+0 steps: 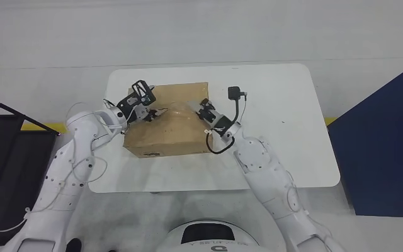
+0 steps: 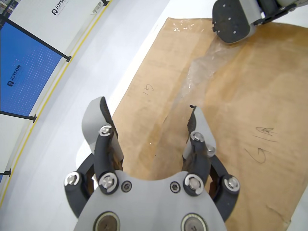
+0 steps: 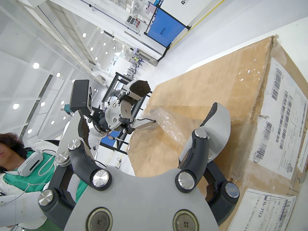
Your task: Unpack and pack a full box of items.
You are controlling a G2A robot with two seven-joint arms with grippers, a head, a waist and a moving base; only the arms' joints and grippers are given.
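The cardboard box [image 1: 167, 129] sat closed on the white table [image 1: 283, 126], its top flaps sealed; everything below is placed against that box.

Over the box's left end hung the left gripper [image 2: 148, 106], jaws spread wide with nothing between them; one fingertip [image 3: 154, 121] lay at the loose end of the clear tape [image 2: 199, 73], touching it or very nearly so.

Along the middle of the box's top ran that tape, wrinkled and lifted off the cardboard in a ridge over the seam.

Above the box's right end stood the right gripper [image 3: 149, 112], also wide open and empty; one of its pads [image 2: 231, 20] hovered at the far end of the tape.

On the box's right side face were white labels [image 3: 284, 131], and the top edge there looked frayed.

The box seemed stiff but dented at its edges, and, if full, probably heavy; better slid or steadied than lifted by one hand. The tape looked thin, slick and likely to tear or slip from the pads; the raised, crumpled ridge seemed the best place to pinch it, low and close to the cardboard. Once it is off, the flap edges at the seam should give a firmer hold.
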